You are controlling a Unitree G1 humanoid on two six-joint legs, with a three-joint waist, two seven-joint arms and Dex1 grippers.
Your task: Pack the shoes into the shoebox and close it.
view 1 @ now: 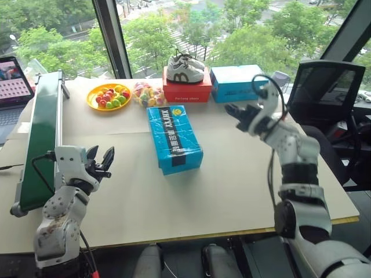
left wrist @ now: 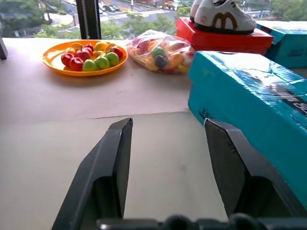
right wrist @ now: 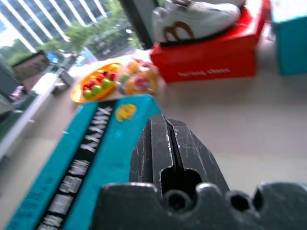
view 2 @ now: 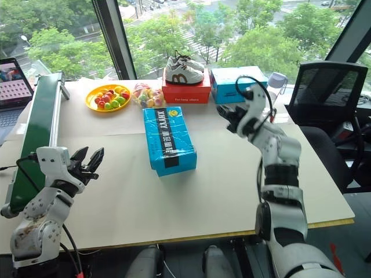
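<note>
Tall windows with green treetops stand behind a pale table (view 1: 232,191); the blue shoebox (view 1: 173,138) lies mid-table with its lettered lid shut, and the red shoes are nowhere to be seen, presumably inside it already; the left gripper (view 1: 99,161) hovers near the left edge, fingers parted and holding nothing, well apart from the box; the right gripper (view 1: 239,113) hangs above the table to the right of the box, fingers (right wrist: 170,143) clenched together on nothing; a sideways sweep of either arm could shove the box or spring the lid up again only if it dipped, since both are above its height; at the far edge sit a plate of fruit (view 1: 108,95), a bag of sweets (view 1: 148,92), a red box (view 1: 186,90) carrying white sneakers (view 1: 185,69) and a second blue box (view 1: 236,83); a green conveyor (view 1: 42,133) runs along the left side; nothing lies between the grippers and the shoebox.
</note>
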